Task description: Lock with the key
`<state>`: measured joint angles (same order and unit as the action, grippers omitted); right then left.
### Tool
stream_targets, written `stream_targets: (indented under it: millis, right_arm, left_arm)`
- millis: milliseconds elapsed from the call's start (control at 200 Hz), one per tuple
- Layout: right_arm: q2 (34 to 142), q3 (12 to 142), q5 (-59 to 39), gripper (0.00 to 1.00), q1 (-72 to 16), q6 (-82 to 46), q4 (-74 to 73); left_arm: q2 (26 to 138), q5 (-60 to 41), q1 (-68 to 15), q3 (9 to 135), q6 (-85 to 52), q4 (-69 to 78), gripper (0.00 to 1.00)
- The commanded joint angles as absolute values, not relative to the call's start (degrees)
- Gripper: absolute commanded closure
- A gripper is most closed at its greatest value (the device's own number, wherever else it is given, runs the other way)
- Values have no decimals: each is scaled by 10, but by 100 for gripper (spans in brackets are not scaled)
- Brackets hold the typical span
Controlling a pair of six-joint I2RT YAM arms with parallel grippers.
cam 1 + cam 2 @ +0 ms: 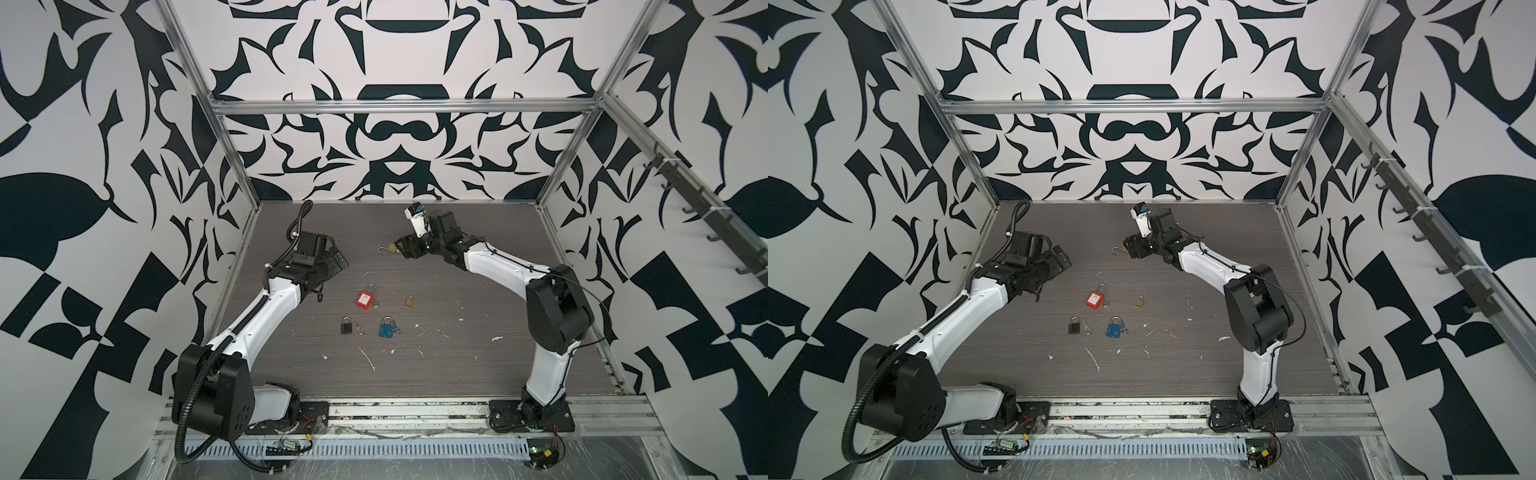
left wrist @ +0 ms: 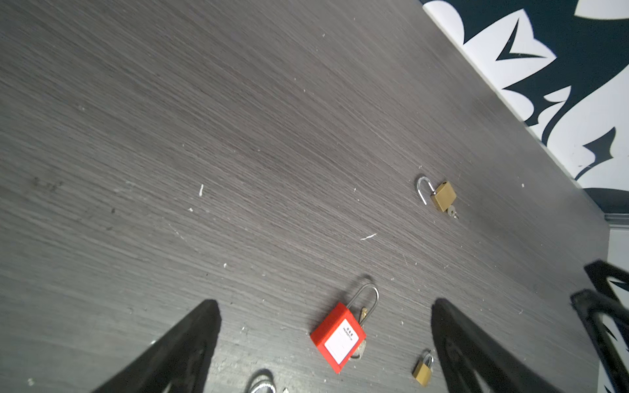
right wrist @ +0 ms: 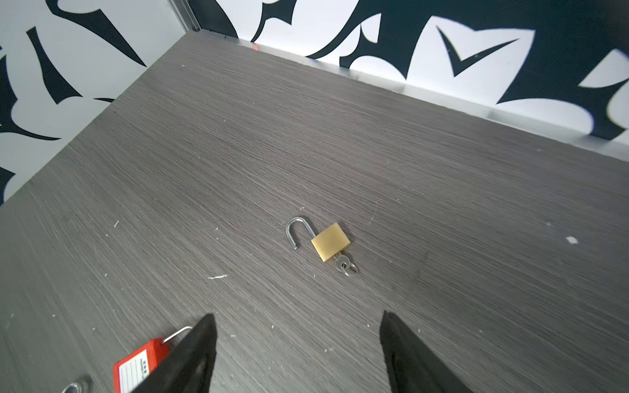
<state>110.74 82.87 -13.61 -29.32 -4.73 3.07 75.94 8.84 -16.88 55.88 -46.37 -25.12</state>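
My left fingers (image 2: 177, 354) and right fingers (image 3: 190, 354) gape empty; the brass padlock (image 3: 331, 242) lies flat on the counter (image 3: 442, 204), shackle (image 3: 288, 230) swung open, key (image 3: 343, 263) in its base.

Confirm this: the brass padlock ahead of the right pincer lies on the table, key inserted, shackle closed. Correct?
No. Its shackle is swung open, as the right wrist view shows; the brass padlock does lie there with its key inserted.

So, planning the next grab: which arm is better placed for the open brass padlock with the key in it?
Right. The right gripper hangs open just short of the open brass padlock, with its key toward it. The left gripper, also open, is farther off, nearer the red padlock.
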Motion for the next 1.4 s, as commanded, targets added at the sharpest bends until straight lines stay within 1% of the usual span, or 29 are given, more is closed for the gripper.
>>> stream_targets:
  millis: [0, 155, 405, 745, 965, 1085, 1220, 1395]
  right_arm:
    - [1157, 893, -190, 20, -287, -6, 100]
    - [1227, 956, -205, 18, -281, 20, 112]
    - [1305, 1033, -214, 21, -277, 57, 139]
    - [1375, 1105, -155, 27, -278, 94, 177]
    - [1424, 1188, -125, 32, -298, 147, 262]
    - [1448, 1213, -102, 37, -310, 165, 290]
    - [1450, 1212, -83, 41, -318, 174, 296]
    - [1440, 1201, -51, 52, -326, 176, 299]
  left_arm:
    - [759, 66, -164, 564, -461, -267, 0]
    - [750, 48, -163, 552, -439, -244, 2]
    - [748, 37, -162, 552, -425, -227, 3]
    - [772, 22, -161, 569, -437, -227, 2]
    - [777, 15, -161, 574, -440, -227, 1]
    - [775, 18, -160, 572, -439, -228, 1]
    - [770, 18, -157, 569, -439, -229, 0]
    - [767, 17, -156, 566, -440, -228, 0]
